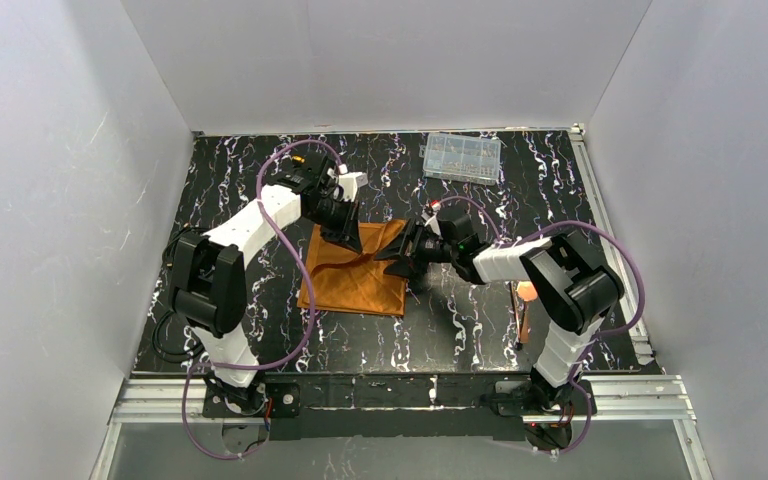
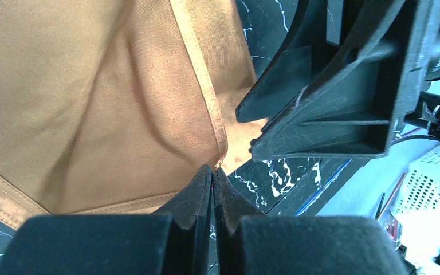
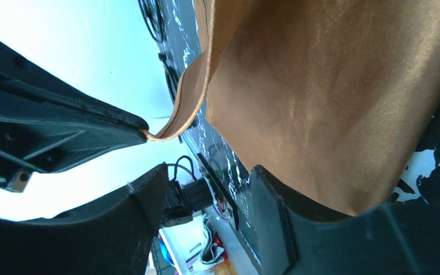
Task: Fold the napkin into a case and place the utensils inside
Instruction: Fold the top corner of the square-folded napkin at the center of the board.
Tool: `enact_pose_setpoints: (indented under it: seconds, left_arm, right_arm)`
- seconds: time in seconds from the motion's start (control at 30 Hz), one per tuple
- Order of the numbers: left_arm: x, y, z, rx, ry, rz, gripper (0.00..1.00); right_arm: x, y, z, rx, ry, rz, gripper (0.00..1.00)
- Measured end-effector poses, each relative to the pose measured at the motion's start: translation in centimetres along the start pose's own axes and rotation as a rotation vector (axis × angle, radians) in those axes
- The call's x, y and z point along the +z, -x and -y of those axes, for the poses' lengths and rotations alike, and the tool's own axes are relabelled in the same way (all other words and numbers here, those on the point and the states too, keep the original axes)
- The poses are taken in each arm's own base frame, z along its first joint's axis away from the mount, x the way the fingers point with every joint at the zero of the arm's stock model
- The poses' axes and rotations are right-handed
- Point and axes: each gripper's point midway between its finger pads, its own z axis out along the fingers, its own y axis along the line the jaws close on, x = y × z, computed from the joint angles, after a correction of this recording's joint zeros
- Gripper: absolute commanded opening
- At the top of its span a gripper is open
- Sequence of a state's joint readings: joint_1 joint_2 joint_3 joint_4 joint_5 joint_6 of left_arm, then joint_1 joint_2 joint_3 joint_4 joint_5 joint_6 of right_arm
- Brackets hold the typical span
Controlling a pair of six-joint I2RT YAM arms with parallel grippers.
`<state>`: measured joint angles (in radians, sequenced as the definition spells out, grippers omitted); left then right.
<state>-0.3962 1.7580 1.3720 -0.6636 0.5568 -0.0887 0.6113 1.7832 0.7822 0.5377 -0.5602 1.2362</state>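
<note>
At the middle of the table (image 1: 460,330) lies the napkin (image 1: 355,275), mostly flat, with one diagonal crease across it and its far right corner lifted off the surface. The left gripper (image 2: 213,172) is closed tight on the hem at that corner and holds it up. The right gripper (image 3: 206,180) stands with its jaws well apart just beside the same corner; a little cloth shows between its tips, but nothing is clamped. I judge the napkin light, thin and limp: it sags and wrinkles where it is raised, so it will not keep a fold unless it is pressed down, and it may slide on the glossy table. The stitched hem is thicker, so the corners and the hem are the best places to take it. The two grippers are very near each other, and this is the main thing in the way; one has to make room before the other pulls. A clear box (image 1: 462,157) stands well apart at the far edge. Beside the right arm's elbow a slim copper piece (image 1: 523,322) shows, probably one of the utensils, partly hidden by the arm.
</note>
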Motion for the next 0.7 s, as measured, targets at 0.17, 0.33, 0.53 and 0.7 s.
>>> enact_pose_setpoints:
  seconds: [0.17,0.33,0.53,0.7]
  left_arm:
    - [0.4,-0.4,-0.5,0.003,0.012,-0.007,0.00]
    - [0.6,-0.7,-0.7,0.007,0.016,-0.008,0.00]
    - [0.8,-0.7,-0.5,0.007,0.009,-0.006,0.00]
    - [0.8,-0.7,-0.3,0.007,-0.002,-0.006,0.00]
  right_arm:
    - [0.2,0.6,-0.4,0.066,0.016,0.051,0.68]
    - [0.4,0.9,-0.6,0.109,0.021,0.082,0.64]
    - [1.1,1.0,-0.2,0.141,-0.025,0.117,0.58]
    - [1.7,1.4,-0.4,0.156,-0.043,0.139,0.58]
